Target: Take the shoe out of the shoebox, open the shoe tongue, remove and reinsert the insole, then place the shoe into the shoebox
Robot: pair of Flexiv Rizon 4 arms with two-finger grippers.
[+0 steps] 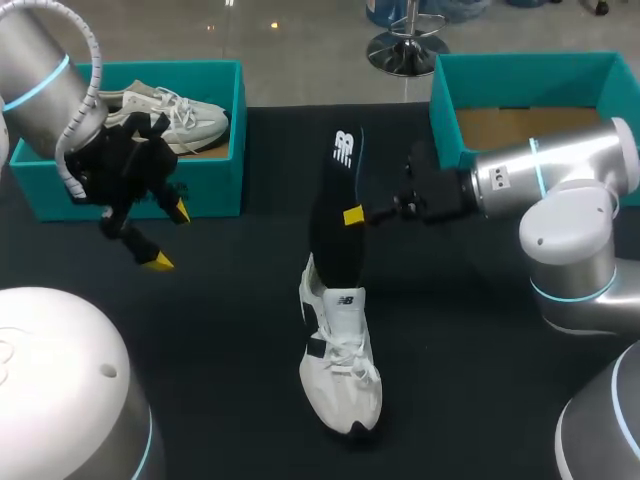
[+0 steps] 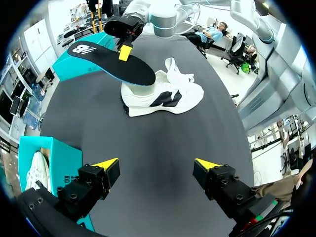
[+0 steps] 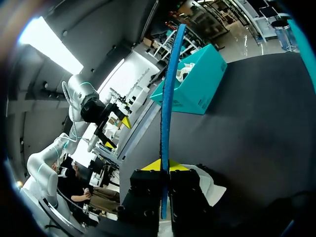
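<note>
One black table [image 1: 220,330] is carrying two teal shoeboxes: the left shoebox [image 1: 200,190] and the right shoebox [image 1: 447,100]. There are two white shoes, the boxed shoe [image 1: 180,118] lying in the left shoebox and the table shoe [image 1: 342,370] sitting mid-table. The single black insole [image 1: 335,210] is rising from the table shoe's opening, with the right gripper [image 1: 352,215] clamping it. Only the right wrist view is showing its blue edge between the pinching fingers [image 3: 153,167]. The left gripper [image 1: 168,237] is hanging spread and empty beside the left shoebox.
</note>
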